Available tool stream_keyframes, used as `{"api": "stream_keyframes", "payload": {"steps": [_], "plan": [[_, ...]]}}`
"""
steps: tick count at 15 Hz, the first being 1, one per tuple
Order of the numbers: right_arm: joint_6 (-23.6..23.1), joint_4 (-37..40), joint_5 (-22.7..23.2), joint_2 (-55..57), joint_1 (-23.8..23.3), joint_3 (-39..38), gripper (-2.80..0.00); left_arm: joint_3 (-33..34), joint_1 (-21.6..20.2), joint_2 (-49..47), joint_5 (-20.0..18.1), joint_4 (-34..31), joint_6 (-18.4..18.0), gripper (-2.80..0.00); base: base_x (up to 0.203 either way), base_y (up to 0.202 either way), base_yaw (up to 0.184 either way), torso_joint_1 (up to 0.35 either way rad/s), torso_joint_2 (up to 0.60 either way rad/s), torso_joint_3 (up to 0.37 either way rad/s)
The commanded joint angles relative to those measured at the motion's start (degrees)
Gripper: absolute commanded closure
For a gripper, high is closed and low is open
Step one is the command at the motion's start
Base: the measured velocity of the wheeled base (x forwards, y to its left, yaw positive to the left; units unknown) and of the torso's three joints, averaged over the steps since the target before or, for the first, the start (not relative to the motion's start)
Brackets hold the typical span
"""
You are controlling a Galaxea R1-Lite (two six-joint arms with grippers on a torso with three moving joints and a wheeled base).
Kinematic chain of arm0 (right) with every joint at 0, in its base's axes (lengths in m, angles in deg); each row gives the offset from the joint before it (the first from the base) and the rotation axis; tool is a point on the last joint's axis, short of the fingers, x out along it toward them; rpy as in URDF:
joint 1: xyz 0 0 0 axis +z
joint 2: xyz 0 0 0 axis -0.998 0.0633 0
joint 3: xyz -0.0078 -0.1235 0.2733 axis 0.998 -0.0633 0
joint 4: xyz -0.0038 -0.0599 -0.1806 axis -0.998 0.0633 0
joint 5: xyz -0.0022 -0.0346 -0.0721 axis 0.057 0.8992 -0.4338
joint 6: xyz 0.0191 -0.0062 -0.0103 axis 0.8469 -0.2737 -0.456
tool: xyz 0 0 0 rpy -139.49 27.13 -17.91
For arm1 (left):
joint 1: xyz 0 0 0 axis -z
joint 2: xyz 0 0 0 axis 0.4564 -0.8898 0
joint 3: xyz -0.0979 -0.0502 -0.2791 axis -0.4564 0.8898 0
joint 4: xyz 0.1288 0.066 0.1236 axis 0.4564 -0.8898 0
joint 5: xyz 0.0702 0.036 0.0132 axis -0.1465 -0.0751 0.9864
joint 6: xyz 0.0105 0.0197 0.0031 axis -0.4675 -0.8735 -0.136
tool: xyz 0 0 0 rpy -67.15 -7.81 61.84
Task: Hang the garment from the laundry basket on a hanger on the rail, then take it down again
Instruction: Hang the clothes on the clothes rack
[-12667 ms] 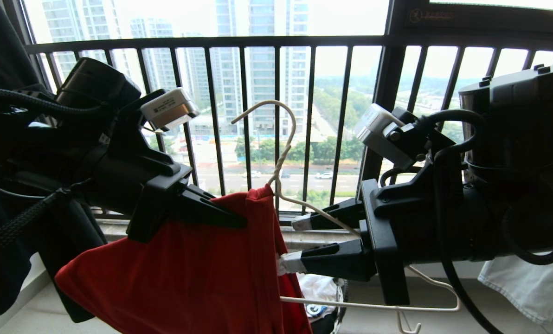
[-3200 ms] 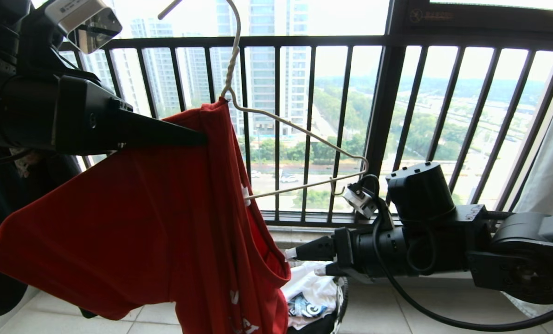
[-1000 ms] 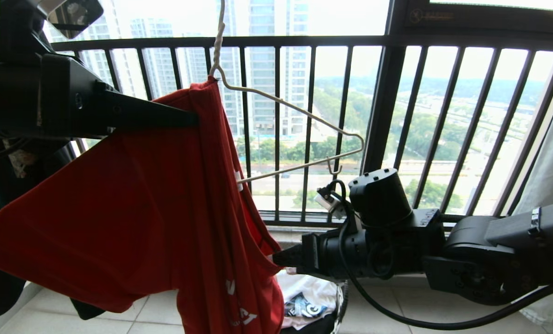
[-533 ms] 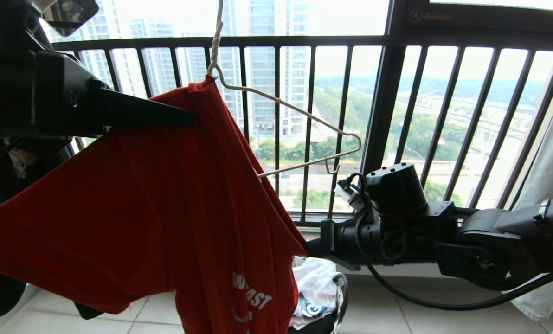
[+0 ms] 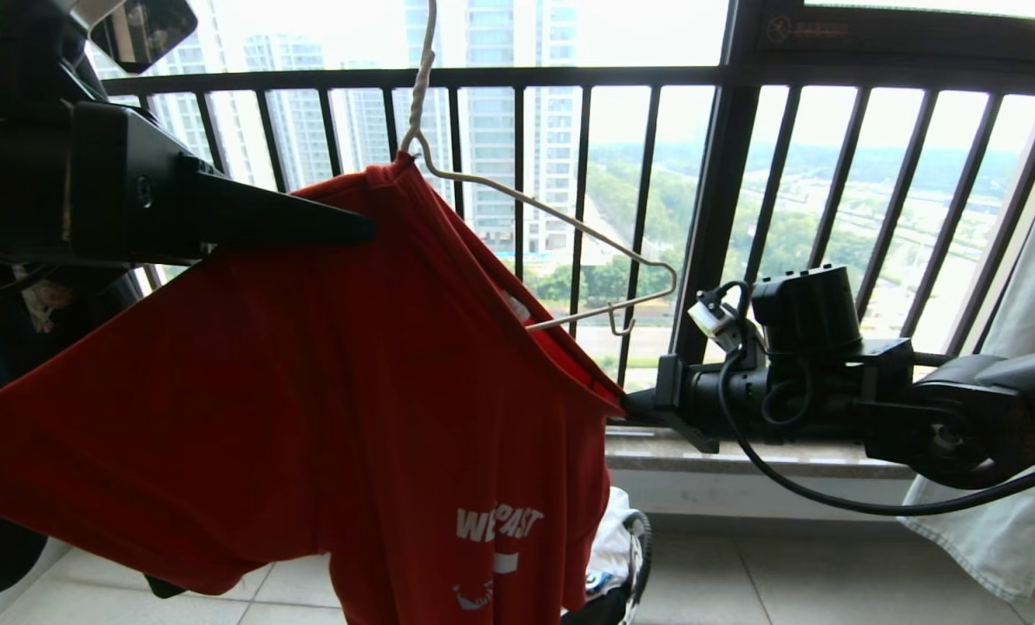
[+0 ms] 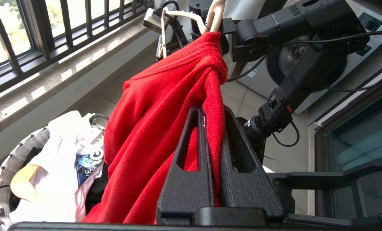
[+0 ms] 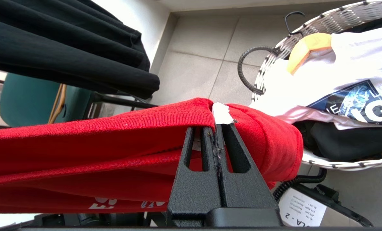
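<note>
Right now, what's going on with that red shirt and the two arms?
Both grippers are shut on the red T-shirt. The left gripper clamps the fabric up by the wire hanger, whose left side is inside the shirt. The right gripper pinches the neck opening by its edge and holds it out toward the hanger's bare right end. That end is not yet covered. The laundry basket sits on the floor below.

Your left hand [image 5: 357, 230] sits at upper left, clamped on the garment [image 5: 309, 391] just beside the hanger [image 5: 570, 217] neck. Your right hand [image 5: 626, 404] sits right of the garment, pinching its edge below the hanger's bare arm. The laundry basket [image 5: 635, 555] stands on the floor beneath, behind the garment's hem.
</note>
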Motion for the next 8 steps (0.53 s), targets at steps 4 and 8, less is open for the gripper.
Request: {"api": "stream_keyframes", "payload": {"steps": [4,8], "plan": [[-1.43,8.64,0.26,0.02,-3.27,7.29,0.0,0.2,1.77,-1.13,-0.23,-0.15,-0.11,0.0,0.0,0.0,0.0,0.0,0.0,0.0],[-2.54,15.61,0.26,-0.19,-5.89,12.07,0.0,-0.09,2.03,-4.21,0.38,-0.03,-1.06,0.0,0.0,0.0,0.0,0.0,0.0,0.0]]}}
